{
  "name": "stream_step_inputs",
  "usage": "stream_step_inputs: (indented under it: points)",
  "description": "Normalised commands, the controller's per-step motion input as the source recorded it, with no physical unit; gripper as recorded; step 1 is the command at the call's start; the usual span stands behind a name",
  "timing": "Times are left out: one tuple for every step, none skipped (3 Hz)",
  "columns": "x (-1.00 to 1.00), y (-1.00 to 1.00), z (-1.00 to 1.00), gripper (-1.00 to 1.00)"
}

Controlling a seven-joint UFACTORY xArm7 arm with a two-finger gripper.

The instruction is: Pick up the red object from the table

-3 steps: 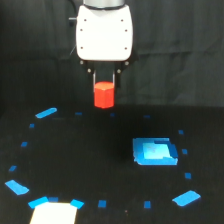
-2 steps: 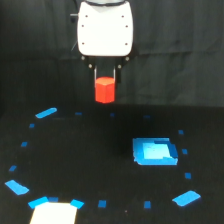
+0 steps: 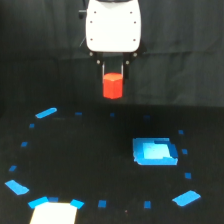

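The red object [image 3: 112,85] is a small red-orange hexagonal block. It hangs between the two dark fingers of my gripper [image 3: 112,80], under the white arm head [image 3: 112,26] at the top centre of the exterior view. The gripper is shut on the block. The block is held well above the black table [image 3: 90,165], clear of its surface. The top of the block is partly hidden between the fingers.
A larger blue rectangle [image 3: 155,151] lies on the table at the exterior view's right. A white patch [image 3: 54,213] sits at the bottom left. Small blue tape marks, such as one [image 3: 46,113] at the left, ring the table's middle.
The gripper has risen with the red block held in it. The block sits higher above the table than before.
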Motion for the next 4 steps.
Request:
stream_step_inputs:
  points:
    - [-0.12,0.18,0.38,-1.0]
    - [0.07,0.2,0.45,-1.0]
    - [0.12,-0.33,0.3,-1.0]
    - [0.1,0.11,0.46,-1.0]
